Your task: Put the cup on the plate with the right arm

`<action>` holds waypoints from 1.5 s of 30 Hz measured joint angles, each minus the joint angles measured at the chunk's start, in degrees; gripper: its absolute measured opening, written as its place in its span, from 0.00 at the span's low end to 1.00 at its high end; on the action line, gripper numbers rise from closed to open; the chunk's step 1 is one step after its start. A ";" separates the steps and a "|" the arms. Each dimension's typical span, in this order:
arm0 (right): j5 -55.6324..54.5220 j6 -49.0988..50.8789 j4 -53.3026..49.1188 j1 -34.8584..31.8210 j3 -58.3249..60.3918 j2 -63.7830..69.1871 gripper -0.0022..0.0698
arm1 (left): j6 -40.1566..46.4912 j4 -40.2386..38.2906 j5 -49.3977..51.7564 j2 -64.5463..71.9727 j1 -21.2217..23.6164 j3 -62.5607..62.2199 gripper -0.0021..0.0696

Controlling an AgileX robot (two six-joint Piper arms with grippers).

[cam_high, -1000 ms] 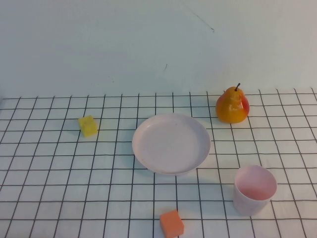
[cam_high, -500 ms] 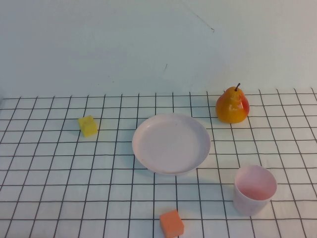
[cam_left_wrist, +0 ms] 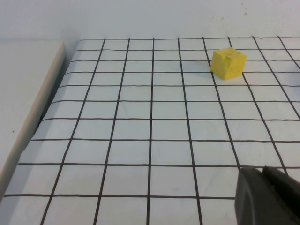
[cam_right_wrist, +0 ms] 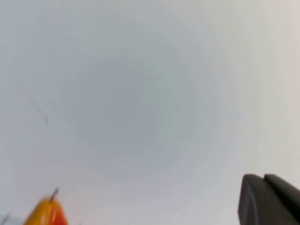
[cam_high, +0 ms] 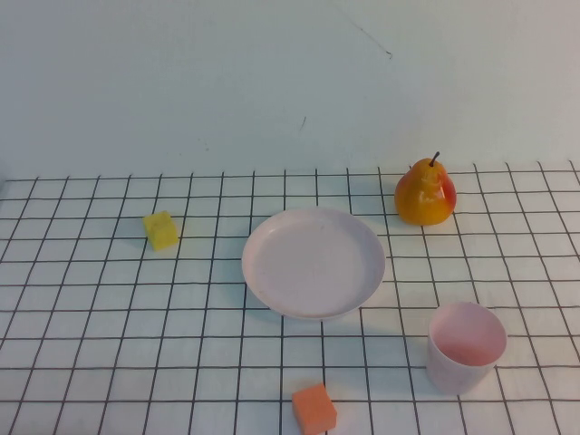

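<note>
The pale pink cup (cam_high: 466, 346) stands upright and empty on the checked cloth at the front right. The round pale pink plate (cam_high: 313, 263) lies empty in the middle of the table, left of and beyond the cup. Neither arm shows in the high view. My right gripper (cam_right_wrist: 262, 177) shows only as dark fingertips pressed together, empty, facing the plain wall; neither cup nor plate is in its view. My left gripper (cam_left_wrist: 261, 169) is also shut and empty, low over the cloth on the left side.
An orange-yellow pear (cam_high: 424, 194) stands behind the plate at the right; its top shows in the right wrist view (cam_right_wrist: 46, 213). A yellow cube (cam_high: 161, 230) (cam_left_wrist: 228, 63) lies left of the plate. An orange cube (cam_high: 314, 409) lies at the front edge. A white ledge (cam_left_wrist: 23, 93) borders the cloth's left.
</note>
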 joint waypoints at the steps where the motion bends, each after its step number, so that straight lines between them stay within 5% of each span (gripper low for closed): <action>1: -3.58 0.41 0.00 0.00 0.00 0.00 0.03 | 0.00 0.00 0.00 0.00 0.00 0.00 0.02; 11: -21.46 1.64 2.66 0.00 0.00 0.00 0.03 | 0.00 0.00 0.00 0.00 0.00 0.00 0.03; 18: 9.19 4.30 4.70 0.00 -12.41 1.33 0.03 | 0.00 0.00 0.00 0.00 0.00 0.00 0.03; 26: 41.19 -1.41 8.00 0.00 -31.90 20.51 0.03 | 0.00 0.00 0.00 0.00 0.00 0.00 0.03; 37: 58.86 -33.03 31.39 0.27 -50.33 61.73 0.03 | 0.00 0.00 0.00 0.00 0.00 0.00 0.03; 45: 60.16 -37.76 28.90 8.34 -59.98 82.56 0.03 | 0.00 0.00 0.00 0.00 0.00 0.00 0.03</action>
